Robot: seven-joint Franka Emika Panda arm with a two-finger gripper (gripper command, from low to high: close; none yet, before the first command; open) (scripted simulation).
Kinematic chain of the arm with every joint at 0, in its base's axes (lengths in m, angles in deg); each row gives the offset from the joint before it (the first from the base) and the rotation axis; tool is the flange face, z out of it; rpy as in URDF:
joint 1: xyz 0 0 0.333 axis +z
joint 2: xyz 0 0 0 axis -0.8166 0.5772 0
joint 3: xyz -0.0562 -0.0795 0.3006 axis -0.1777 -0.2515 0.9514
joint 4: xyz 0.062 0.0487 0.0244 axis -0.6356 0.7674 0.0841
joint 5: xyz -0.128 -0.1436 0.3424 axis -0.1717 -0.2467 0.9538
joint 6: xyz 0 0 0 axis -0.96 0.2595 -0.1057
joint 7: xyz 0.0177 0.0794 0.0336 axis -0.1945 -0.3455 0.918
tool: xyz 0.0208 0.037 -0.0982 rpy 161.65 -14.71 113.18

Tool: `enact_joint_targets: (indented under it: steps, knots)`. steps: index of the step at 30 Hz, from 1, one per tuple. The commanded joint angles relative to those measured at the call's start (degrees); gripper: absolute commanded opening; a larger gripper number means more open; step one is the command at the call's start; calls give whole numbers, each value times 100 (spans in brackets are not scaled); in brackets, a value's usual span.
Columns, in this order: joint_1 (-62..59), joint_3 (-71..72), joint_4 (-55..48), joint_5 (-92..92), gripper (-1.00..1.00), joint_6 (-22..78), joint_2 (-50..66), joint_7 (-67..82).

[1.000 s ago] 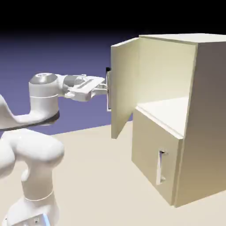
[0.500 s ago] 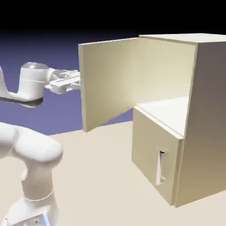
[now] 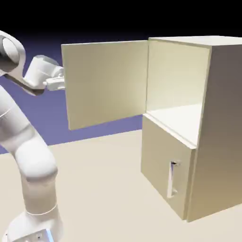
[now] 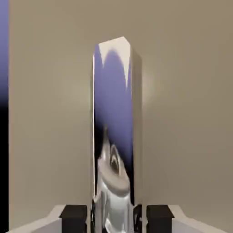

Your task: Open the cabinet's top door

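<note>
exterior view: top door (image 3: 106, 82) stands swung wide at upper centre, hinged to the cabinet (image 3: 208, 132) at right. my claw (image 3: 60, 83) meets its far edge at upper left, so it pulls with full leverage.

hand view: claw (image 4: 114, 214) clamped narrow on the handle (image 4: 113, 132), centre frame.

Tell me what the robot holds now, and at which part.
The gripper holds the top door by its silver bar handle, the fingers closed near the handle's middle.
</note>
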Motion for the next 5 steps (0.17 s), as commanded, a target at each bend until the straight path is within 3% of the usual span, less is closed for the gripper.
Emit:
enact_joint_targets:
  steps: [1,5]
  knots:
    - [-162,201,-159,19,-100,179,211,-151]
    - [-897,1023,-594,99,-100,649,731,-561]
